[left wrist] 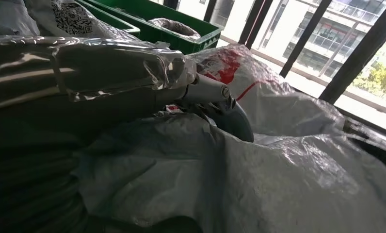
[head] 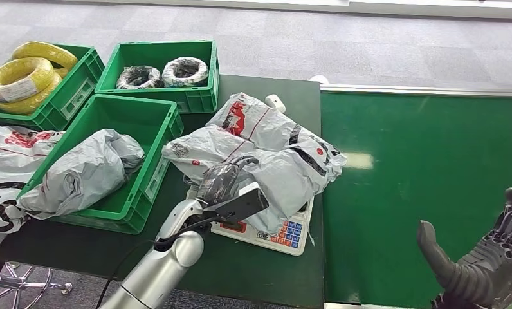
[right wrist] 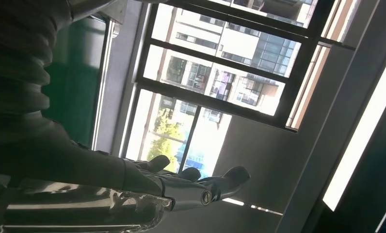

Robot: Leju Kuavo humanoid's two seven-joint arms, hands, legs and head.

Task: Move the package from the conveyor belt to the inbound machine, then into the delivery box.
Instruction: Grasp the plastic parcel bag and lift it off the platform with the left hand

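Note:
A grey plastic package (head: 285, 174) lies on the white scale with a keypad (head: 285, 235) at the dark table's front. My left hand (head: 224, 177) rests on the package's near end, its fingers curled into the plastic; the package (left wrist: 259, 184) fills the space under the thumb (left wrist: 210, 92). The part of it with red print (head: 253, 119) (left wrist: 268, 92) lies just behind my hand. The green delivery box (head: 166, 138) stands to the left and holds another grey package (head: 86, 174). My right hand (head: 491, 257) (right wrist: 181, 187) hovers with spread fingers over the green conveyor belt (head: 420, 167), holding nothing.
Two more green bins stand at the back: one holds yellow cable coils (head: 22, 77), the other dark and white coils (head: 163, 71). White bags with red print (head: 2, 161) are heaped at the far left. A chair base (head: 28, 283) stands under the table's front left.

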